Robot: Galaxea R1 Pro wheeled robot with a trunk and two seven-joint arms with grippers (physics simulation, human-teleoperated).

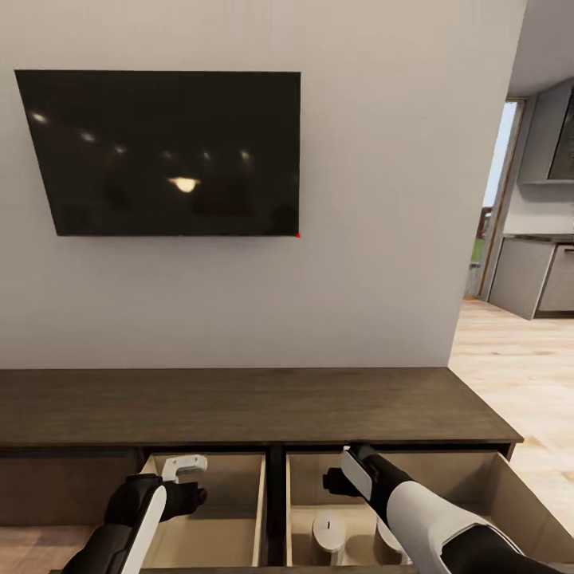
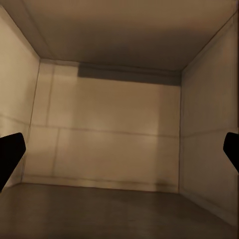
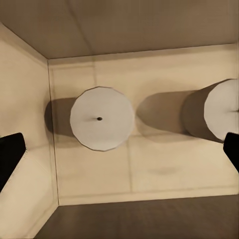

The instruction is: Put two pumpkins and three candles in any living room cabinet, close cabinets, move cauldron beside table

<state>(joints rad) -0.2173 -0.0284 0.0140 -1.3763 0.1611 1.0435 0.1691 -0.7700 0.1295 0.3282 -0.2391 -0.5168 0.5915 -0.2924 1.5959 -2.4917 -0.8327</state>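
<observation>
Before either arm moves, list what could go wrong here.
1. Both drawers of the cabinet stand open with an arm reaching into each; pushing them shut now could trap the left gripper.
2. Two candles stand upright beneath the right gripper; a careless lift might topple one.

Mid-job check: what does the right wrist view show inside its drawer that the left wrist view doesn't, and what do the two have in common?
Right wrist view alone: two candles, one with its wick showing, the other at the picture's edge, standing apart on the drawer floor.
Left wrist view alone: a bare beige drawer interior with nothing in it.
Both: pale beige drawer walls, with dark fingertips spread to the picture's edges, each pincer open.
</observation>
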